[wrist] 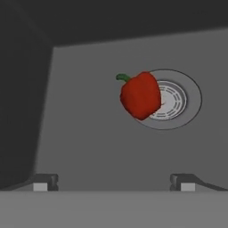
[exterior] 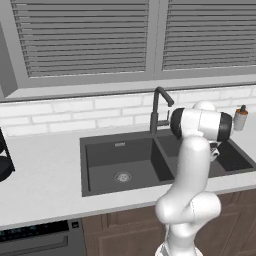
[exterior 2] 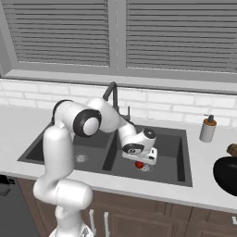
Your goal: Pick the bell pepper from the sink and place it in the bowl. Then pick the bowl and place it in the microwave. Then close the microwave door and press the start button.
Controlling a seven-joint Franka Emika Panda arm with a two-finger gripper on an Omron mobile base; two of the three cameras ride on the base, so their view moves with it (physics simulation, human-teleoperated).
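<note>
The red bell pepper with its green stem lies on the round drain of the right basin of the dark grey sink. My gripper hangs open just above the bell pepper, inside that basin. In the hand view its two dark fingertips stand wide apart with nothing between them, and the pepper lies ahead of them, a little right of centre. The black bowl sits on the counter at the right edge, cut off by the frame. The microwave and its door are out of view.
A dark curved faucet rises behind the divider between the basins. A soap dispenser stands on the counter right of the sink, a small brown item behind the bowl. A dark object sits at the counter's far left. An appliance fills the cabinet below.
</note>
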